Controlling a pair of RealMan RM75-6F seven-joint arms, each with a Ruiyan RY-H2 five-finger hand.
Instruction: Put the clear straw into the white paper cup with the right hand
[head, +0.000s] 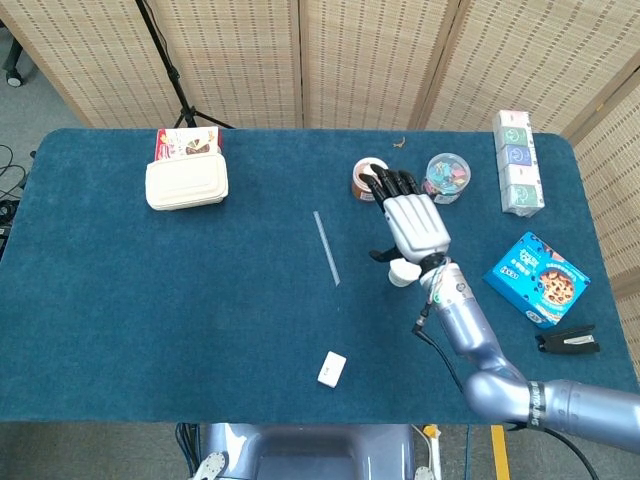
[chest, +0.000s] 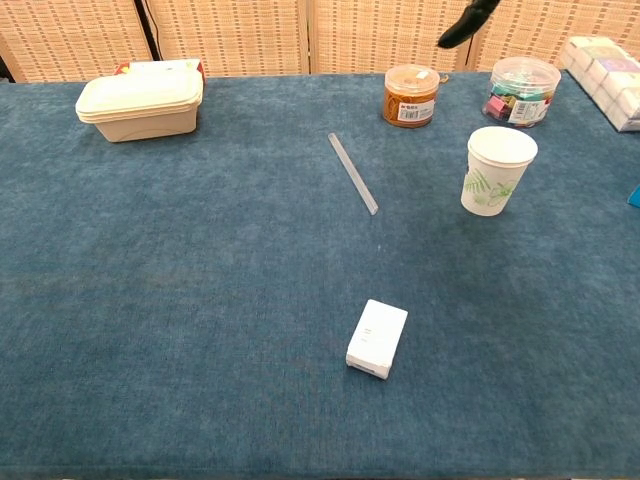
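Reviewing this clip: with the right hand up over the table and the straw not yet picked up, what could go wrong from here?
1. The right hand hangs open right above the paper cup; coming down or sweeping toward the straw, it may tip the light cup.
2. The straw lies flat on the blue cloth, thin and clear, so the fingers may roll it away instead of pinching it.
3. The orange-lidded jar stands close behind and might get bumped.
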